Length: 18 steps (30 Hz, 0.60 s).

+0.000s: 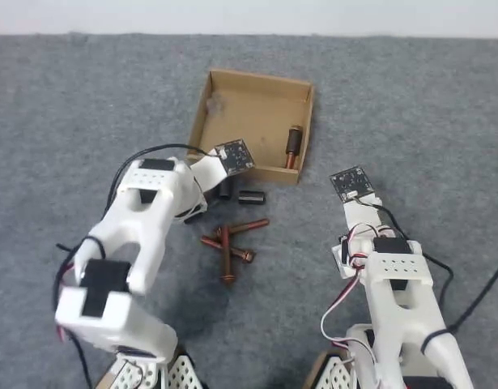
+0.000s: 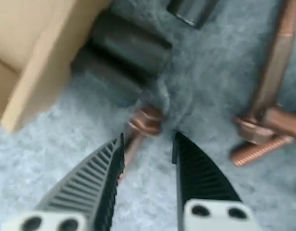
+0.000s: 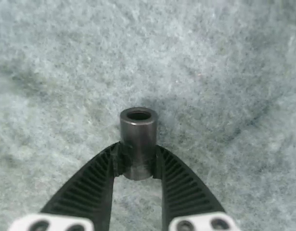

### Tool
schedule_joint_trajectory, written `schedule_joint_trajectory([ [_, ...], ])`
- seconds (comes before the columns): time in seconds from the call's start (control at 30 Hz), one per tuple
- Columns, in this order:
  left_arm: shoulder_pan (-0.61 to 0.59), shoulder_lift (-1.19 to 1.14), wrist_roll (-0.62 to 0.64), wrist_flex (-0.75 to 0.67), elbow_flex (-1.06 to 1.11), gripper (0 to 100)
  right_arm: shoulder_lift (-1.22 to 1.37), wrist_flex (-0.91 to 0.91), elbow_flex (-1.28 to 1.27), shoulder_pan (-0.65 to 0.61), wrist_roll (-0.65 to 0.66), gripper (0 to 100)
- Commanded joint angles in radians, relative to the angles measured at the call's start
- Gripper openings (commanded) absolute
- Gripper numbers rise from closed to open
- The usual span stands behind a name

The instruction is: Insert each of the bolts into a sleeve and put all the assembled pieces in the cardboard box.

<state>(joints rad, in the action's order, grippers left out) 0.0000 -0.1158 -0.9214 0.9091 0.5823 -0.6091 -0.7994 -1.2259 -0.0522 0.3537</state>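
My left gripper (image 2: 148,139) is open just above the carpet, and a copper bolt (image 2: 146,121) lies between its fingertips with its head pointing outward. Beyond it, two black sleeves (image 2: 126,48) (image 2: 192,8) lie beside the cardboard box (image 2: 39,72). More copper bolts (image 2: 275,77) lie crossed to one side, the same bolts (image 1: 229,247) in the high view. My right gripper (image 3: 138,156) is shut on a black sleeve (image 3: 138,132), held upright with its bore open, above bare carpet. The cardboard box (image 1: 220,81) holds one assembled piece (image 1: 293,147).
Grey carpet covers the whole table. The two sleeves (image 1: 226,190) (image 1: 251,197) lie just in front of the box's near wall. The right arm (image 1: 398,275) stands to the right of the bolts, with open carpet around it.
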Motion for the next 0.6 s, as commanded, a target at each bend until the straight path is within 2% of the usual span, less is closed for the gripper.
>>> schedule_joint_trajectory([
  [0.0, -0.023, -0.075, -0.011, -0.014, -0.131, 16, -0.044, 0.018, 0.005, 0.005, 0.014, 0.7],
  [0.17, -0.006, -0.091, -0.009, 0.026, -0.160, 16, -0.044, 0.019, 0.005, 0.005, 0.014, 0.7],
  [0.3, 0.040, -0.091, 0.025, 0.061, -0.165, 6, -0.044, 0.019, 0.006, 0.005, 0.014, 0.7],
  [0.37, 0.072, -0.091, 0.098, 0.120, -0.168, 1, -0.044, 0.019, 0.006, 0.005, 0.014, 0.7],
  [0.57, 0.147, -0.100, 0.433, 0.235, -0.168, 1, -0.044, 0.019, 0.006, 0.005, 0.015, 0.7],
])
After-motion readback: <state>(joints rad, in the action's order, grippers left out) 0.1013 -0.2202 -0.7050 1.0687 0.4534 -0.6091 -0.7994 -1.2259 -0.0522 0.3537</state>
